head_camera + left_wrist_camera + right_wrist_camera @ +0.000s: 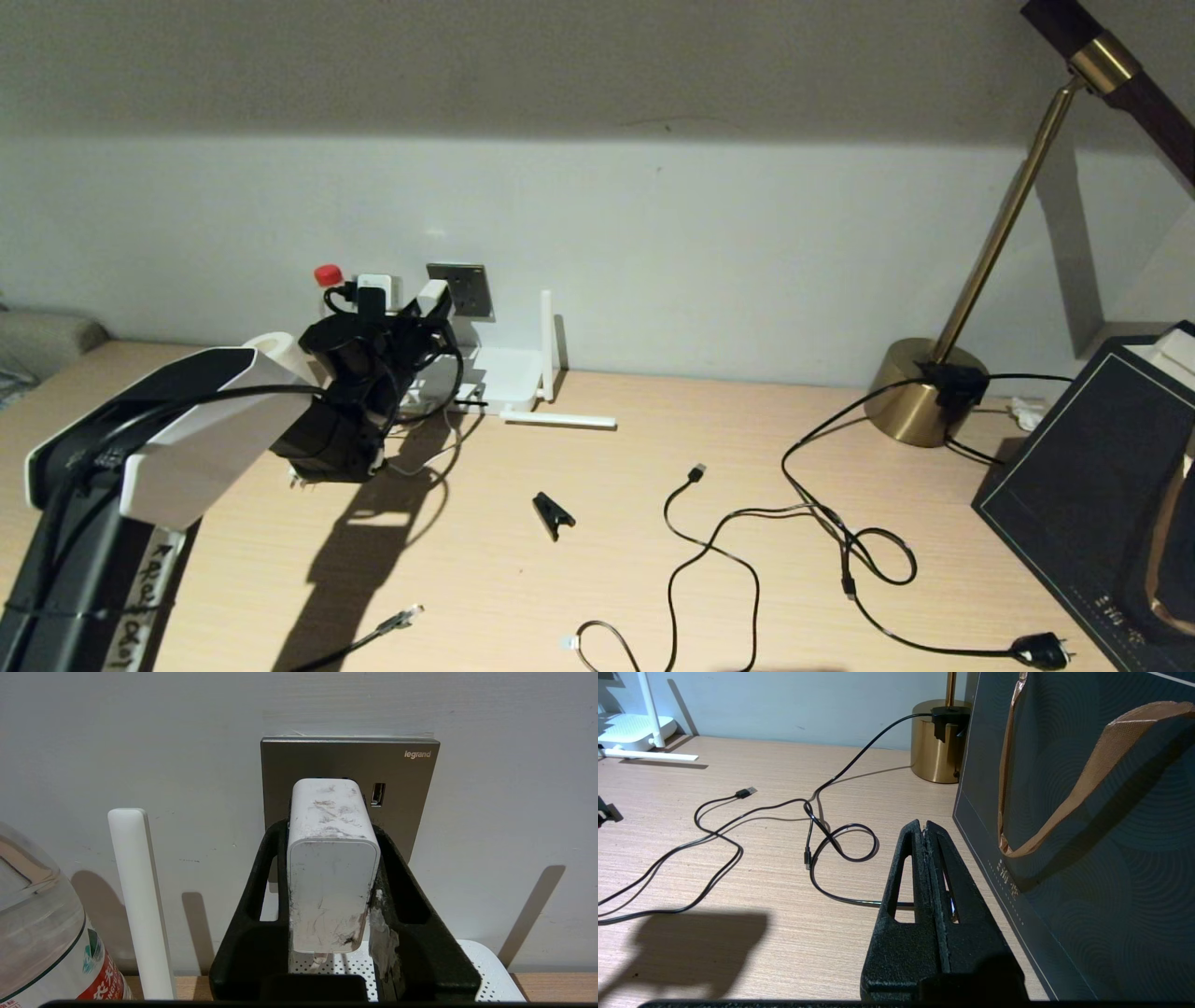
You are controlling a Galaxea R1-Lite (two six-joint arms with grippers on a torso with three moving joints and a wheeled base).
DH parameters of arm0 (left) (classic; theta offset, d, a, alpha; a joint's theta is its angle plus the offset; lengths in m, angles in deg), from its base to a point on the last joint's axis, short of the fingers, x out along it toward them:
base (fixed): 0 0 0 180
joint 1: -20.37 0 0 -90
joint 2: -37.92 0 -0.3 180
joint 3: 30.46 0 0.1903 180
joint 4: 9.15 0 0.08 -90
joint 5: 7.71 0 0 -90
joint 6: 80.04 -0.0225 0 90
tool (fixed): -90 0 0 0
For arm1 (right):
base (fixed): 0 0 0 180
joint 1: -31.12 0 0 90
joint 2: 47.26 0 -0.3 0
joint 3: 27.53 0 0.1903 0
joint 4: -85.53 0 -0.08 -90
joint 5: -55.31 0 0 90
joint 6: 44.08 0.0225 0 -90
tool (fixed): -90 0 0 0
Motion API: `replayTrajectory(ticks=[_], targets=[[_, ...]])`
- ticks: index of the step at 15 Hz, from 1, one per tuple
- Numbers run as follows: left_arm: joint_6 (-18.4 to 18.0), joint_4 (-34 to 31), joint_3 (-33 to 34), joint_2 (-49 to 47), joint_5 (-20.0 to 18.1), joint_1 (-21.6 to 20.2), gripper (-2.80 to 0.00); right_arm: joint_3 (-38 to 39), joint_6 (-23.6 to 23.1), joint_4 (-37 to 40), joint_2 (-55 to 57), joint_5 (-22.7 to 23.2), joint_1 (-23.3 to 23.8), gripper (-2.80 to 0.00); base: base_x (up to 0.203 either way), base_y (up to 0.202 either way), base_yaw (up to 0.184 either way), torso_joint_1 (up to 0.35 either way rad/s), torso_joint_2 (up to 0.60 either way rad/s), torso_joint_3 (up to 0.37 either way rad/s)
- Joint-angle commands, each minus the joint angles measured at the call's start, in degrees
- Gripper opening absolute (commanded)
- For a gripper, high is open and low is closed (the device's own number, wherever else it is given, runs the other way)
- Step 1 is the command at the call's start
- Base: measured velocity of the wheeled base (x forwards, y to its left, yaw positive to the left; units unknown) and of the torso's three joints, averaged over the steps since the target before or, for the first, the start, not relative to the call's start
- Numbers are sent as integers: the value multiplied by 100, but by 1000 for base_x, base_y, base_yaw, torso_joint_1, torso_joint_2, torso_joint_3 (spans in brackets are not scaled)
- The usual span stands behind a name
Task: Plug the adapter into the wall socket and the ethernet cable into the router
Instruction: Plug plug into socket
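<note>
Adapter [332, 877] points lengthwise at wall socket [411, 788].

Head view overlooks the desk; left wrist faces the wall socket [350, 765] closely; both share it.

A pale wooden desk [597, 560] meets a plain grey-white wall [747, 233]. At two o'clock stands a brass desk lamp [990, 280], beside a dark paper bag [1074, 485].

Adapter [332, 858] prongs hidden against socket [402, 779]
</note>
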Motion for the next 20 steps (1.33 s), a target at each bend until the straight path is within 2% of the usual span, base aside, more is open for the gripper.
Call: replayTrajectory(ticks=[1, 20], targets=[[-1, 45, -14, -11, -2, 10, -280, 202, -3, -7, 0, 3, 0, -280, 0, 0, 0, 0, 0, 0], [-1, 45, -53, -29, -2, 28, -280, 202, -3, -6, 0, 3, 0, -280, 0, 0, 0, 0, 0, 0]])
